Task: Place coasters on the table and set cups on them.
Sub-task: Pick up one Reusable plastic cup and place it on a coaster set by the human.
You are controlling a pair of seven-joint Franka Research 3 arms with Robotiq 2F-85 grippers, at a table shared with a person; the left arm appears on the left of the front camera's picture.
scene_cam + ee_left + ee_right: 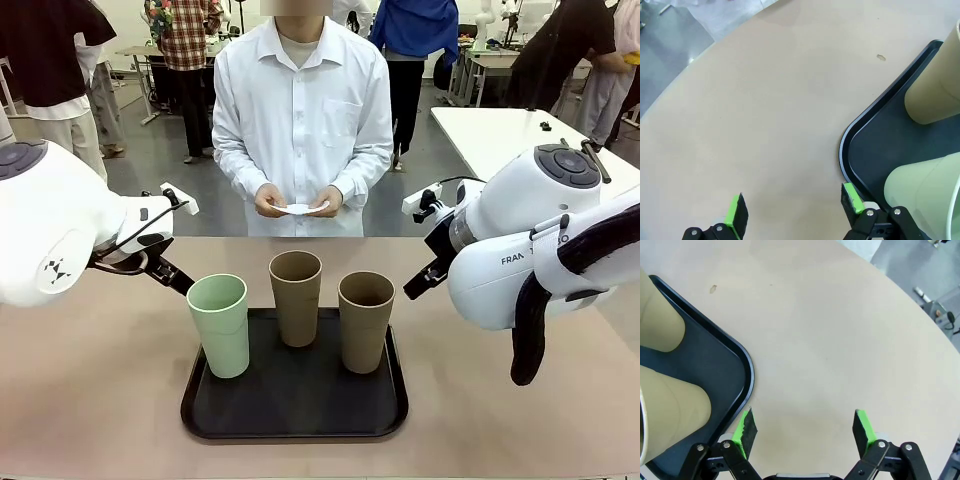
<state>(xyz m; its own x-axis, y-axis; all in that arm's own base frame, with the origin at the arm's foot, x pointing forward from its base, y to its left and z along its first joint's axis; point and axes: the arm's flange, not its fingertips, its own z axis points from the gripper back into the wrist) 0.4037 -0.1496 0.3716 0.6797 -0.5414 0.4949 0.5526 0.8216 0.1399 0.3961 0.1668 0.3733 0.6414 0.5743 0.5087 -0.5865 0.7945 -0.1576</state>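
Three cups stand on a black tray [295, 400]: a mint green cup [218, 325] at the left, a tan cup [295, 297] behind the middle and a second tan cup [365, 320] at the right. Across the table [90, 400] a person holds the white coasters [300, 208] in both hands at waist height. My left gripper [795, 207] hangs open over bare tabletop beside the tray's corner [850, 145], with the mint cup [925, 185] close to one finger. My right gripper [805, 427] is open too, next to the tray's other side [742, 370] and a tan cup [670, 410].
Both white arms flank the tray, the left arm [60, 235] and the right arm [530, 250]. Bare beige tabletop lies to either side of the tray and in front of the person. A white table [520, 135] stands behind at the right.
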